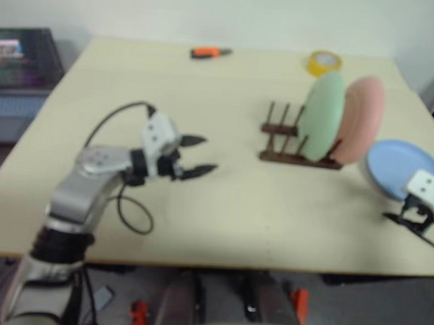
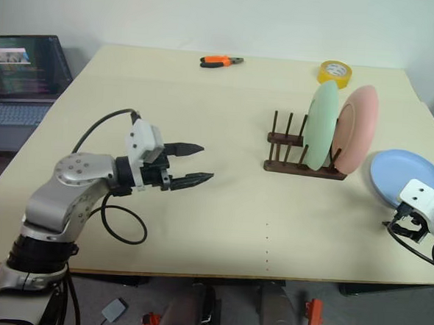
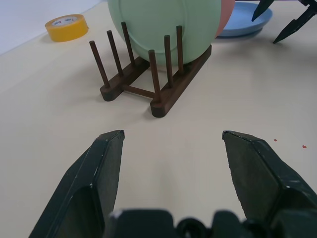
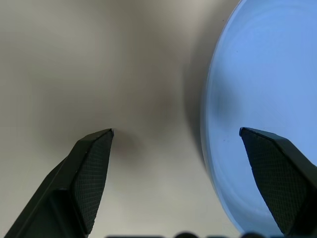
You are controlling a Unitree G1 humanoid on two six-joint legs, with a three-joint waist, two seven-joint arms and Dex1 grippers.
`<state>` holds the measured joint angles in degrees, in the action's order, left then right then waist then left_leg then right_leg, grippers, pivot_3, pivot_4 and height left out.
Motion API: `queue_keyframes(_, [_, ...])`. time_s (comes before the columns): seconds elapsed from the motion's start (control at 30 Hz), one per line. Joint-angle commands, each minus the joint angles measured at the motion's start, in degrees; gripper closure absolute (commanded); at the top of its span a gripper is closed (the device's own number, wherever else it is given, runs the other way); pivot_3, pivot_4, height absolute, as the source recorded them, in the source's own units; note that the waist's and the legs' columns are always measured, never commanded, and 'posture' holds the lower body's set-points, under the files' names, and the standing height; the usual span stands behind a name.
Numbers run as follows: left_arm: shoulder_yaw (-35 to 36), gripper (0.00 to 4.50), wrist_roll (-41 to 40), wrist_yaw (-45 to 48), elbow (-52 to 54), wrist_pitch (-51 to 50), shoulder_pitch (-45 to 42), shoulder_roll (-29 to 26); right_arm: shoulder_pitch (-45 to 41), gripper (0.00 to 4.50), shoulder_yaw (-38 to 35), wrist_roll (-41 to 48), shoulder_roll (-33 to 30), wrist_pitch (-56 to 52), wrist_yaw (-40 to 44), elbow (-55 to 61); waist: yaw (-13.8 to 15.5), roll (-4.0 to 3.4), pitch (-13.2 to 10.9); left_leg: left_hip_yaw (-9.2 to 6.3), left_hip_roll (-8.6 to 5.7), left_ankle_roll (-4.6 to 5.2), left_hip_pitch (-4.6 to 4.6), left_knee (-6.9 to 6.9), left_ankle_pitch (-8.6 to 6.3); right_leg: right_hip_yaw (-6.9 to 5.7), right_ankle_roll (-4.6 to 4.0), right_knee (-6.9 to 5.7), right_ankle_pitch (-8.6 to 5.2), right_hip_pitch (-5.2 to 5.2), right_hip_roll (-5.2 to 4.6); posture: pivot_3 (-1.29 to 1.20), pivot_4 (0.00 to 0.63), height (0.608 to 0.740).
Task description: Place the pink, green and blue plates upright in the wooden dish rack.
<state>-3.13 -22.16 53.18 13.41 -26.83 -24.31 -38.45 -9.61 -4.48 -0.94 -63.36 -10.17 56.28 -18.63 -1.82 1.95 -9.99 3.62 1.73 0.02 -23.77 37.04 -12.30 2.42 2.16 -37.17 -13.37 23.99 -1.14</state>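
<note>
Upright in the rack (image 2: pixel 305 164), green plate (image 2: pixel 321 125) and pink plate (image 2: pixel 355 129), blue plate (image 2: pixel 408 176) flat on table (image 2: pixel 227 119) beside it, right tool (image 4: pixel 176 136) spread over its rim, left tool (image 2: pixel 191 164) spread, empty, mid-table.

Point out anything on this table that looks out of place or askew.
The blue plate lies flat on the table beside the wooden dish rack, while the green plate and pink plate stand upright in it. Nothing looks spilled or damaged.

Beige table (image 2: pixel 224 170), pale wall (image 2: pixel 211 15)
</note>
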Motion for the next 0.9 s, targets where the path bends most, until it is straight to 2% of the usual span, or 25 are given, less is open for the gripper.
queue_keyframes(0.03, [0.4, 1.00, -0.1, 0.1, 2.3, 0.1, -0.1, -0.5, -0.1, 0.44, -0.3, -0.1, 0.7, 0.7, -0.8, 0.0, 0.0, 0.02, 0.0, 0.00, 0.00, 0.00, 0.00, 0.00, 0.00, 0.00, 0.00, 0.00, 0.00, 0.00, 0.00, 0.00, 0.150, 0.740])
queue_keyframes(0.1, [0.4, 1.00, -0.1, 0.1, 2.4, 0.0, -0.1, -0.5, 0.1, 0.90, -0.2, -0.3, 1.0, 0.6, -1.0, 0.2, 0.0, 0.03, 0.0, -0.01, 0.01, 0.00, 0.02, 0.01, 0.00, -0.01, 0.01, 0.00, 0.01, -0.03, 0.01, 0.00, 0.150, 0.740])
queue_keyframes(0.17, [0.3, 1.00, 0.0, 0.1, 2.5, -0.1, -0.2, -0.5, 0.4, 1.56, -0.2, -0.4, 1.2, 0.5, -1.2, 0.4, 0.0, 0.03, 0.0, 0.00, 0.00, 0.00, 0.02, 0.03, 0.00, 0.00, 0.03, -0.01, 0.02, -0.03, 0.01, 0.00, 0.150, 0.740])
queue_keyframes(0.43, [0.2, 1.00, 0.0, 0.2, 2.8, -0.3, -0.1, -0.7, 0.5, 4.46, 0.1, -0.6, 1.7, 0.3, -1.7, 0.3, 0.0, 0.04, 0.0, -0.01, 0.00, 0.02, 0.02, 0.03, 0.01, -0.01, 0.05, 0.00, 0.03, -0.05, 0.00, 0.00, 0.150, 0.740])
queue_keyframes(0.67, [0.3, 1.00, 0.1, -0.1, 3.2, -0.4, 0.1, -0.7, -0.6, 4.46, 0.5, -1.3, 1.7, 0.2, -2.1, -0.9, 0.0, 0.15, 0.1, -0.03, 0.00, 0.02, 0.37, 0.04, 0.01, -0.03, -0.16, 0.08, -0.09, -0.45, -0.02, 0.00, 0.150, 0.740])
queue_keyframes(0.9, [0.6, 1.00, -0.6, 0.1, 4.0, -0.4, -0.5, -0.4, -0.3, 4.46, -1.3, 0.4, 1.1, -4.7, -2.0, 1.9, 0.0, 0.14, 0.1, -0.03, 0.02, 0.01, 0.57, 0.01, 0.00, -0.02, -0.21, 0.07, -0.12, -0.64, -0.03, 0.00, 0.150, 0.740])
